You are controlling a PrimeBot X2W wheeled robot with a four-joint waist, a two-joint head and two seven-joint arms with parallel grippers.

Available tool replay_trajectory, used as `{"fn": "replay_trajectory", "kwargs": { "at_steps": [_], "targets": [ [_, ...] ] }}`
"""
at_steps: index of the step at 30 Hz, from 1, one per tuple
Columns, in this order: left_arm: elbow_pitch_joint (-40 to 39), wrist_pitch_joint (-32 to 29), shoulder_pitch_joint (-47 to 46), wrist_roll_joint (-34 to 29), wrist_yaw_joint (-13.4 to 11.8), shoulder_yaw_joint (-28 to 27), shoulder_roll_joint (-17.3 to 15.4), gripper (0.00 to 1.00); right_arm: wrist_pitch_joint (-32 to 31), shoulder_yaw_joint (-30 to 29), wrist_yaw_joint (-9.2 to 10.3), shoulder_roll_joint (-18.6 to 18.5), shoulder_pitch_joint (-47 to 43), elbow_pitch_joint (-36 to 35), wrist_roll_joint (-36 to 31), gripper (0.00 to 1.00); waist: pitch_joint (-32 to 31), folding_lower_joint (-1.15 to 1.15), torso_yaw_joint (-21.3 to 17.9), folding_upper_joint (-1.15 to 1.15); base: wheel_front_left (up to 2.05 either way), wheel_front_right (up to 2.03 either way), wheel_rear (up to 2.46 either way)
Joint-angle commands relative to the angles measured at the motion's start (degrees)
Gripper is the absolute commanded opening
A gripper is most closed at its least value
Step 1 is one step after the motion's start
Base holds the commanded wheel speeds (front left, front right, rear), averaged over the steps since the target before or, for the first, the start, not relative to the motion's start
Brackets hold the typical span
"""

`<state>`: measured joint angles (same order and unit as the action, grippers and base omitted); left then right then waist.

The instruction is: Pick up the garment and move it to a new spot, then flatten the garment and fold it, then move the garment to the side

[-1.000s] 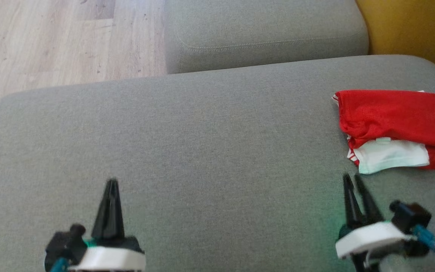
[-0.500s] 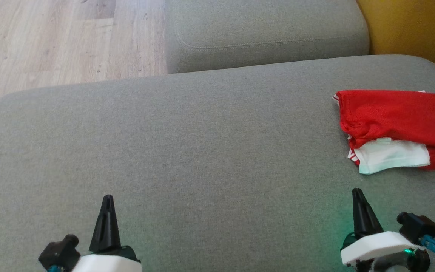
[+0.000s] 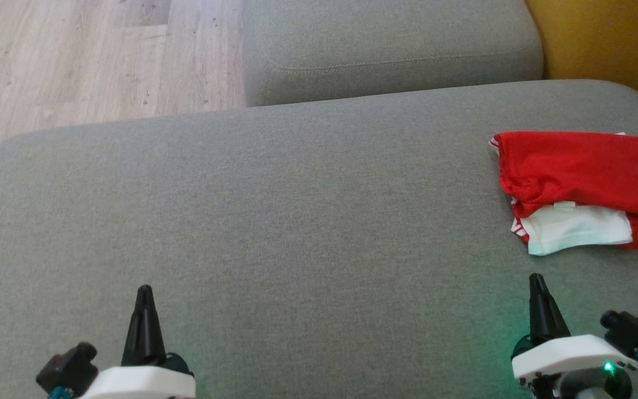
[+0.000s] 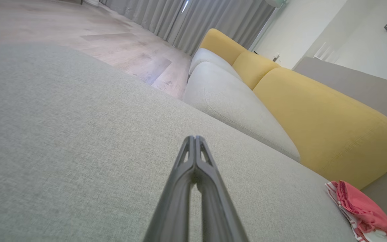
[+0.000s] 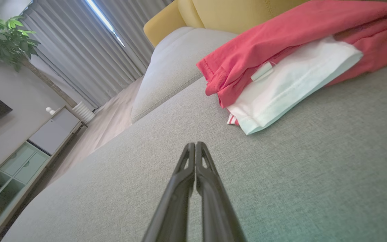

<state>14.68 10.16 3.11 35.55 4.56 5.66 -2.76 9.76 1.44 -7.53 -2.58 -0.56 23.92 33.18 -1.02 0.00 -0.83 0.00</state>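
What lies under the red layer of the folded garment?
A white layer sticks out beneath the red layer, with a striped edge; deeper folds are hidden.

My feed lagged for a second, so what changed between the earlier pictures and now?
The right tool, whose fingers stood apart, has shut on nothing and drawn back toward the robot. The left tool has drawn back too and is shut. Nothing was grasped. The folded red and white garment stayed at the right of the grey sofa cushion.
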Motion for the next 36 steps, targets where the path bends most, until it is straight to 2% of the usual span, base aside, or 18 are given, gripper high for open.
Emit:
{"fn": "replay_trajectory", "kwargs": {
  "at_steps": [1, 36],
  "targets": [
    [-1.62, -0.18, -3.14, 1.26, 0.29, -1.03, -0.21, 0.00, -0.42, -0.16, 0.01, -0.12, 3.16, -2.15, 1.43, 0.00, 0.01, 0.00, 0.01, 0.00, 0.00, 0.00, 0.00],
    [-1.26, -6.03, -5.37, 21.61, 1.25, -4.90, -0.33, 0.00, -6.18, -3.00, 0.02, -0.21, 4.47, -4.98, 22.43, 0.00, 0.44, 0.00, 0.31, 0.00, 0.00, 0.00, 0.00]
  ]
}}
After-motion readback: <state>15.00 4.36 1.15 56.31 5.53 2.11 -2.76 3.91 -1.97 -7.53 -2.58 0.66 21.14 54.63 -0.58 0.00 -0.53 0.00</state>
